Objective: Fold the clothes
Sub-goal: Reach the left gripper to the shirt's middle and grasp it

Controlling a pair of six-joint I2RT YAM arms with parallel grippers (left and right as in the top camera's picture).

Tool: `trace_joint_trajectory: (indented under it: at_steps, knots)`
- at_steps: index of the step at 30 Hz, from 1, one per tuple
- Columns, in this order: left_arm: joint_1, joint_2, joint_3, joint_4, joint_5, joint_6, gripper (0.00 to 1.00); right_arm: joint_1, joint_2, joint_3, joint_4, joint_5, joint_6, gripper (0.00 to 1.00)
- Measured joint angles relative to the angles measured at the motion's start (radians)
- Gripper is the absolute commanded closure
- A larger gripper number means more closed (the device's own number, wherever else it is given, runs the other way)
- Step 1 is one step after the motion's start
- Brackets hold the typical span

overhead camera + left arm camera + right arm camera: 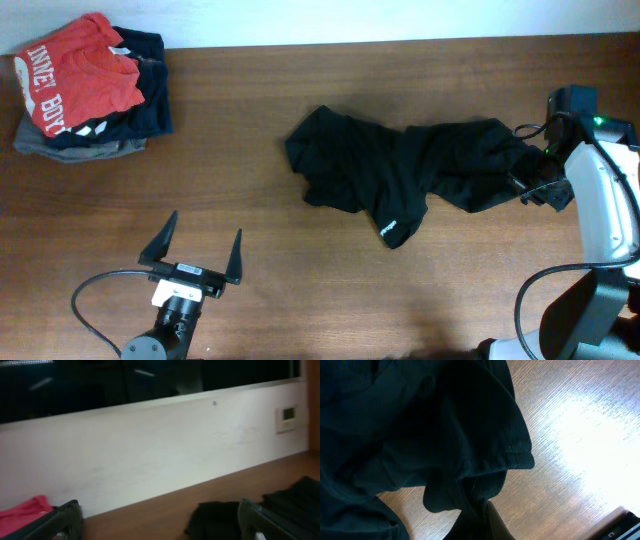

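Right gripper (522, 183) is pinched tight on the right-hand edge of the black top (400, 170), which lies crumpled on the wooden table (300, 90), right of centre, while the left gripper (206, 228) hovers wide apart, empty, well away.

The overhead view was evenly lit and sharp, the clothes (400, 170) casting only faint shadows. In the right wrist view white glare washed out the table (590, 435). The left wrist view was soft and blurred, its window (150, 380) dark.
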Motion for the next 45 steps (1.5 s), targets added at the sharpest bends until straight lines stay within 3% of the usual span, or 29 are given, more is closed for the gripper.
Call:
trace_joint_trajectory:
  at_steps: [6, 10, 13, 16, 18, 21, 24, 29, 33, 41, 45]
  knots:
    - [0.000, 0.224, 0.172, -0.106, 0.106, -0.022, 0.01, 0.000, 0.000, 0.000, 0.000, 0.000, 0.000, 0.94]
    - [0.000, 0.513, 0.457, -0.309, 0.212, -0.020, 0.01, 0.000, 0.000, 0.000, -0.002, 0.001, 0.000, 0.94]
    - [-0.005, 0.761, 0.705, -0.420, 0.381, -0.001, 0.01, 0.000, 0.000, 0.000, 0.000, 0.000, 0.000, 0.94]
    - [-0.015, 0.965, 0.874, -0.438, 0.586, 0.009, 0.01, 0.000, 0.000, 0.000, 0.000, 0.000, 0.000, 0.94]
    - [-0.025, 1.095, 0.934, -0.367, 0.748, 0.009, 0.01, 0.000, 0.000, 0.000, 0.000, 0.000, -0.001, 0.94]
    - [-0.059, 1.227, 0.977, -0.341, 0.847, -0.027, 0.01, 0.000, 0.000, 0.000, 0.000, 0.000, -0.007, 0.93]
    - [-0.153, 1.324, 0.989, -0.389, 0.785, -0.080, 0.01, 0.000, 0.000, 0.000, 0.001, 0.000, -0.009, 0.94]
    - [-0.411, 1.404, 0.990, -0.462, 0.407, -0.199, 0.01, 0.000, 0.000, -0.001, 0.008, 0.000, -0.013, 0.94]
    - [-0.542, 1.440, 0.990, -0.449, 0.187, -0.264, 0.01, 0.000, 0.000, -0.001, 0.007, 0.000, -0.018, 0.94]
    - [-0.632, 1.570, 0.991, -0.344, 0.123, -0.321, 0.01, 0.000, 0.000, -0.001, 0.007, 0.000, -0.020, 0.94]
    - [-0.640, 1.640, 1.011, -0.402, 0.038, -0.422, 0.01, 0.000, 0.000, -0.001, 0.007, 0.000, -0.022, 0.94]
